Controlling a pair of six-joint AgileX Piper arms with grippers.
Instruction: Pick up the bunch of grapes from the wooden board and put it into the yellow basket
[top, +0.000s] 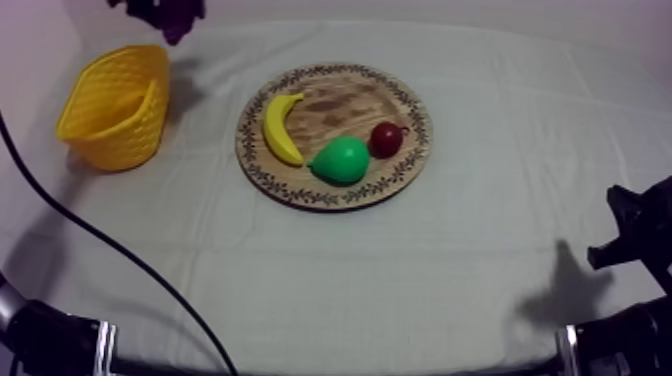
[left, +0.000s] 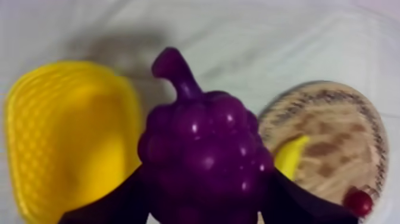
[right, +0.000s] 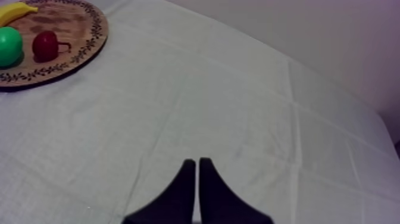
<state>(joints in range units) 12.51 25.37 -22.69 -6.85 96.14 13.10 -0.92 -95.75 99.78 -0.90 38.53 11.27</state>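
The bunch of grapes is clamped in our left gripper, stem pointing away from it, clear of the wooden board. The yellow basket lies just beside and below, opposite the board. The top view adds that the load hangs beyond the basket's far rim. Our right gripper rests closed, empty, well apart
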